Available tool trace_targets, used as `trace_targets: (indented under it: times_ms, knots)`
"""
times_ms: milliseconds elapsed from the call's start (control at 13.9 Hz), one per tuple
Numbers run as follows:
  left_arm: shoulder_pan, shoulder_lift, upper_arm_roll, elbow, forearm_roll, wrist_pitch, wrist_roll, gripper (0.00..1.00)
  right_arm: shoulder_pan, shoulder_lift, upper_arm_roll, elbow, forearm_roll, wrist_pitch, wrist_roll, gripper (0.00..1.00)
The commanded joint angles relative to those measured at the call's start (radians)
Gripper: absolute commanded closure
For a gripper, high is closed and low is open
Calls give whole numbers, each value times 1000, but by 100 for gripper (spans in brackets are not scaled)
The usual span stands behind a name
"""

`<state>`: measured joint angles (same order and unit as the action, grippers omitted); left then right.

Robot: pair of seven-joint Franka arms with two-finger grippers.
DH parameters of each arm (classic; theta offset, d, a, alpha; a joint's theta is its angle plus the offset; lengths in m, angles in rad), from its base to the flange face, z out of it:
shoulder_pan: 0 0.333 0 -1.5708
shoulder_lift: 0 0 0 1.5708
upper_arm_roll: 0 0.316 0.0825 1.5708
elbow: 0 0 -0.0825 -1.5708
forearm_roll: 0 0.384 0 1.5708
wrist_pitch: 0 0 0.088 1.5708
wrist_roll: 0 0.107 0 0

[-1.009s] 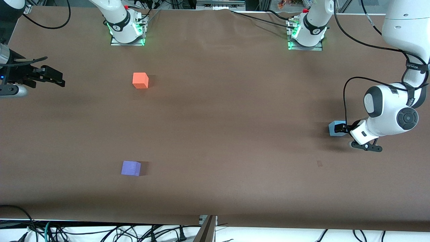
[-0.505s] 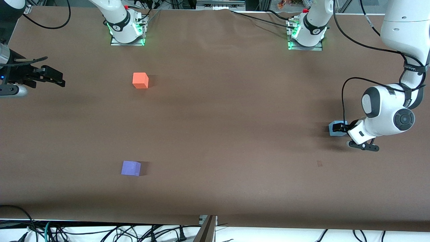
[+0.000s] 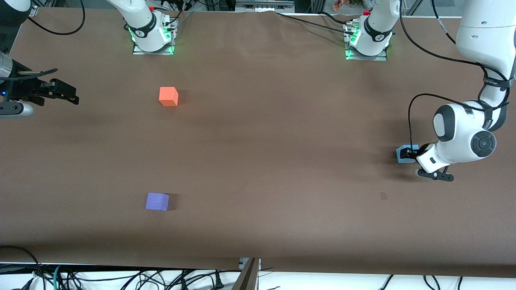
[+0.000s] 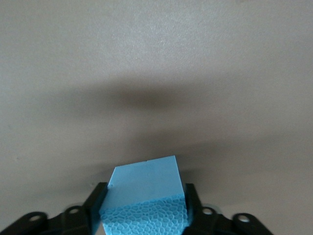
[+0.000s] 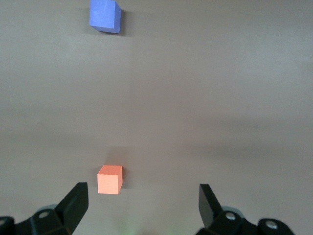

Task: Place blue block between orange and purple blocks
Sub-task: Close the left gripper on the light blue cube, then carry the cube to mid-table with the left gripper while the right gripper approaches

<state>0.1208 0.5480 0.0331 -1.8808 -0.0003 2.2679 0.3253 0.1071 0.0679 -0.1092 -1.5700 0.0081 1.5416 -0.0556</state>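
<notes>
- Brown counter [image 3: 258, 133], cables along its edges, both arm bases fixed along the edge farthest from the front camera.
- Blue block [image 3: 403, 153] down at the left arm's end of the counter, well apart from the other two cubes.
- Left gripper [image 3: 408, 153] low at the blue block; in the left wrist view, fingers [image 4: 96, 209] flat against two facing sides of the cube [image 4: 145, 196], clamped on it, with no gap showing.
- Block seemingly on the counter or barely off it; cannot tell which.
- Orange block [image 3: 168, 96] and purple block [image 3: 157, 201] toward the right arm's end, orange farther from the front camera, purple nearer, a wide bare stretch between them.
- Right gripper [image 3: 64, 93] waiting over the right arm's end of the counter, fingers [image 5: 76, 204] spread wide, holding nothing; orange [image 5: 109, 179] and purple [image 5: 104, 14] cubes both in its wrist view.
- Step in hand, by judgement: the grasp, just made; carry not yet begun.
- Next move likely calls for a straight lift clear of the counter, then a long carry toward the right arm's end.
- Target: midway on the line from orange to purple, clear of both.
- Worth minding: a level set-down before letting go, and no nudge to either neighbour.
</notes>
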Motion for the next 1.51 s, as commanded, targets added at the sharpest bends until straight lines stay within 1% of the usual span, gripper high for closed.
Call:
trace_targets:
  times_ms: [0, 216, 361, 505, 577, 793, 865, 937, 1226, 1442]
  knots:
    - [4, 13, -1, 8, -10, 22, 60, 100, -3, -5, 2, -7, 16, 8, -4, 0]
    - [-6, 7, -1, 14, -12, 19, 46, 100, -3, -5, 2, -7, 16, 8, -4, 0]
    - [-15, 0, -4, 57, -14, -14, 38, 100, -3, -5, 2, -7, 16, 9, -4, 0]
    - [-15, -16, -56, 121, -14, -82, 31, 100, -3, -4, 2, -5, 18, 9, -6, 0]
    - [-16, -17, -76, 149, -15, -99, -4, 100, -3, -4, 2, -5, 16, 9, -7, 0]
    - [-26, -17, -189, 204, -14, -130, -119, 100, -3, -4, 2, -5, 12, 9, -13, 0]
    - [-45, -17, -225, 218, -14, -130, -193, 100, -3, -4, 2, -5, 12, 9, -13, 0]
    - [-81, -5, -240, 242, -14, -130, -275, 100, -3, -4, 2, -5, 13, 12, -13, 0]
    - [-312, 70, -240, 370, -15, -130, -631, 100, -4, 9, 2, -5, 16, 20, -12, 0]
    - [-476, 156, -240, 494, -15, -130, -935, 100, 11, 42, 11, -5, -3, 57, -15, 0]
